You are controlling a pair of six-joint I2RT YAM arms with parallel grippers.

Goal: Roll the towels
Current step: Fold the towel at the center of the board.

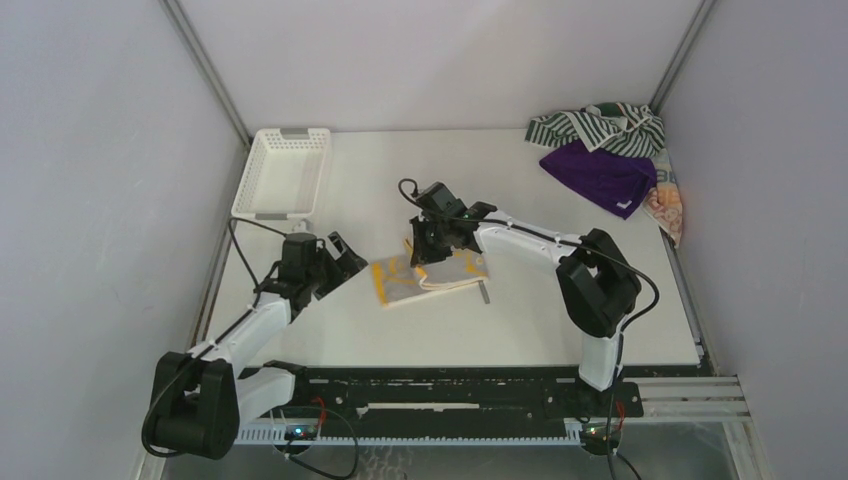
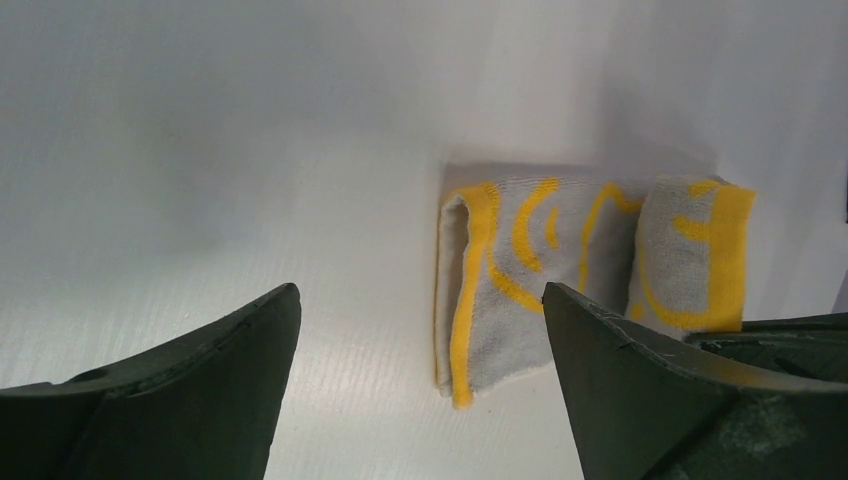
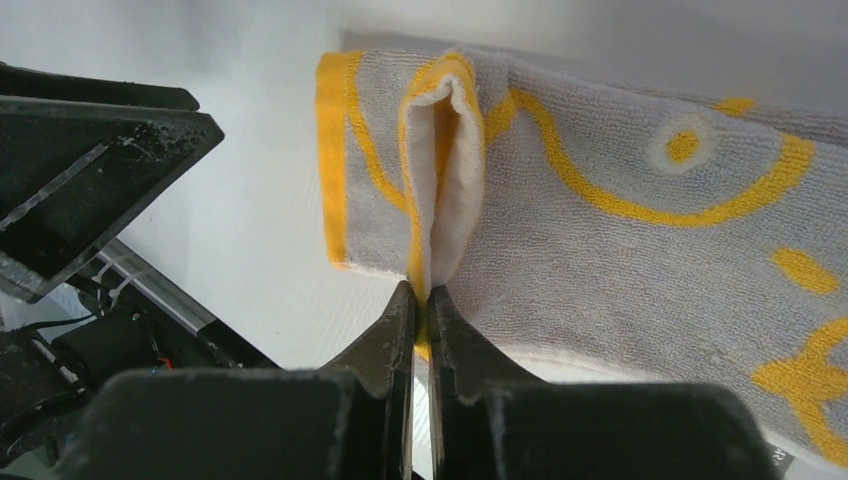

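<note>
Four towels in play on the one counter (image 1: 520, 320), one yellow-patterned towel (image 1: 396, 284), one green-and-white striped towel (image 1: 598, 128), one purple towel (image 1: 600, 178), one orange-patterned towel (image 1: 668, 212); a single white basket (image 1: 283, 172); two end effectors, the left end effector (image 1: 348, 255) and the right end effector (image 1: 428, 258)

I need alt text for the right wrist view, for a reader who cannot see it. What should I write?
The right end effector is shut on a raised fold of the yellow-and-white towel. The rest of the towel spreads to the right over the white table.
</note>
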